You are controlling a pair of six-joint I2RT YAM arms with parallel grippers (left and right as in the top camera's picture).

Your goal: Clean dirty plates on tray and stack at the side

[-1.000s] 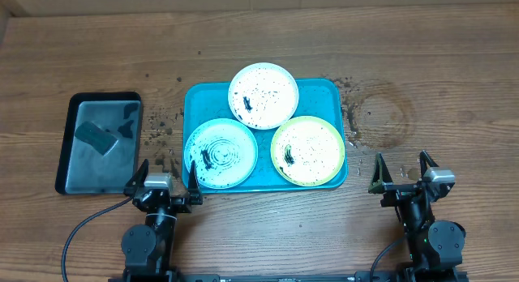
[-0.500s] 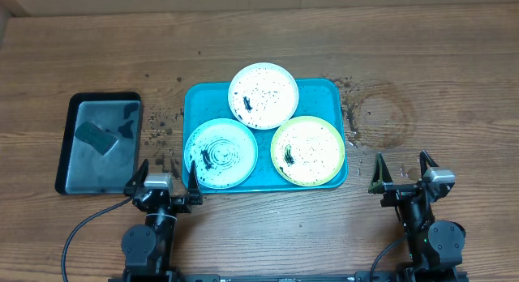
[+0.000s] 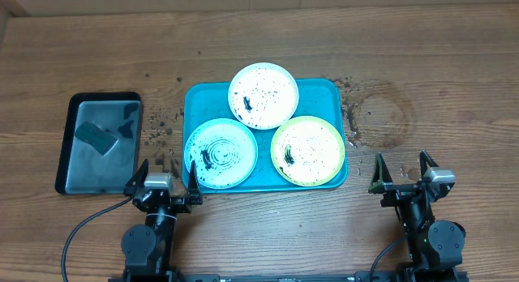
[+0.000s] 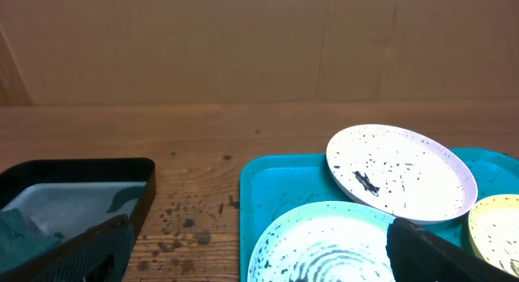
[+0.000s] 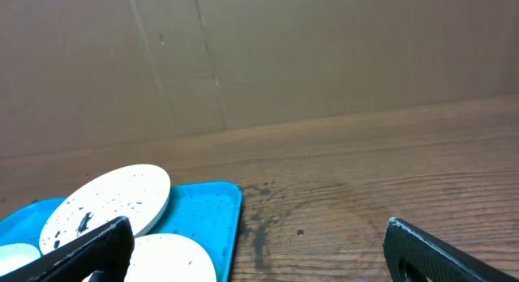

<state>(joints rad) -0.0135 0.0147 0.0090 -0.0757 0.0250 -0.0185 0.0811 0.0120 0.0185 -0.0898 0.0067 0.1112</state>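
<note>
Nothing has moved since the earlier frames; both arms and all items sit as they did.

1. Table [image 3: 259, 31]: brown wood grain, carries everything listed.
2. Small tray [image 3: 65, 144]: black rim, grey floor, far left, well apart from the plates. Holds one dark sponge [image 3: 95, 137] lying at an angle in its far half.
3. Left pincer [image 3: 169, 164]: at the near table edge, between the small tray and the big tray; fingers spread wide apart, nothing between them.
4. Crumbs [image 3: 162, 124]: dark specks scattered on the wood between the two trays.
5. Big tray [image 3: 324, 91]: teal-blue, rectangular, rounded corners, mid-table. Holds all three dirty plates.
6. Teal-rimmed plate [image 3: 220, 153]: near left corner of the big tray, centre marked with dark swirls.
7. White-rimmed plate [image 3: 263, 96]: far middle, overhanging the big tray's far rim, speckled dark; its near edge meets the other two plates.
8. Green-rimmed plate [image 3: 308, 151]: near right part of the big tray, speckled, just beside the teal-rimmed one.
9. Ring stain [image 3: 385, 112]: faint circle on the wood right of the big tray, with more specks beside it.
10. Right pincer [image 3: 401, 160]: near table edge, right of the big tray; fingers wide apart, empty.
</note>
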